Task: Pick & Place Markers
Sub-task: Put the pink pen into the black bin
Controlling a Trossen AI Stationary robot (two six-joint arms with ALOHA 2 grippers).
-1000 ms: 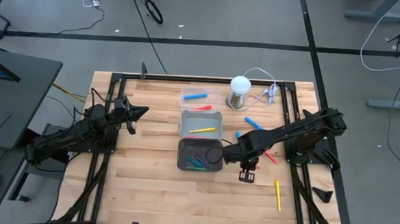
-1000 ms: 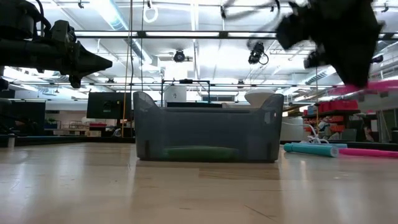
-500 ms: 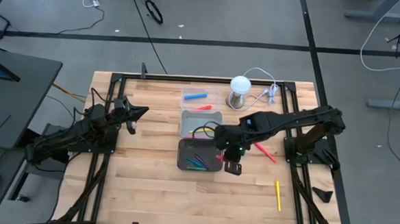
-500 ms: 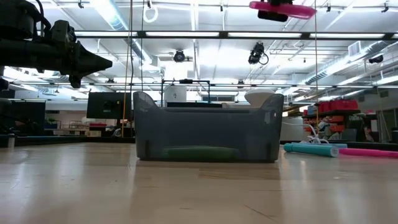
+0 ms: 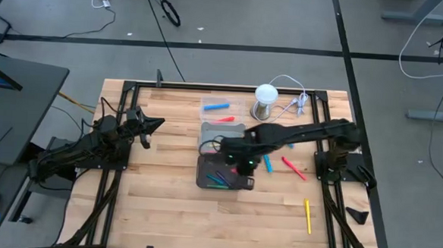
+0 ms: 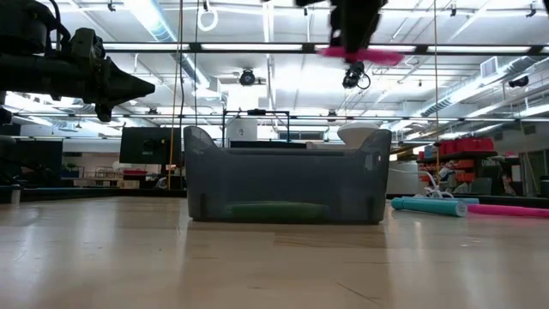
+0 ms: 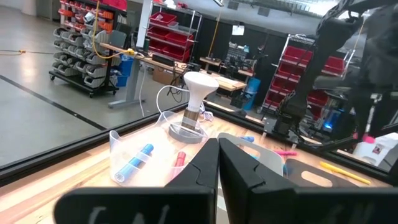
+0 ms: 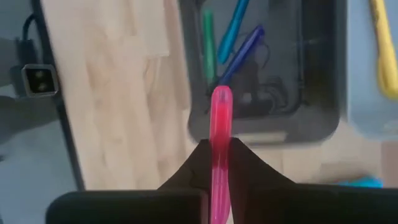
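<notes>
My right gripper [image 5: 239, 165] hangs over the right end of the dark grey tray [image 5: 204, 175] and is shut on a pink marker [image 8: 221, 118]. In the low view the marker [image 6: 360, 56] shows level, high above the tray [image 6: 283, 184]. Green, blue and purple markers [image 8: 231, 34] lie inside that tray. A yellow marker [image 5: 224, 144] lies in the light grey tray [image 5: 223, 129] behind it. Loose blue [image 5: 267, 164], red [image 5: 294, 167] and yellow [image 5: 308, 216] markers lie on the table to the right. My left gripper [image 5: 152, 123] waits shut at the table's left. My right gripper pinches the pink marker's shaft [image 8: 220, 146] between its two fingers. The fingers come from above, pointing steeply down. The marker is lifted clear and lies about level below the fingers, one end [image 8: 221, 94] sticking out over the dark tray.
A clear tray holding a blue marker [image 5: 216, 106] and a red marker [image 5: 223, 119] sit at the back. A white-domed metal cylinder [image 5: 264, 102] with a cable stands at the back right. Bare wood lies in front of the trays.
My right gripper has carried the pink marker up and toward the table's left edge, from beside the dark tray's right end to above the tray. It has stayed shut on the marker.
</notes>
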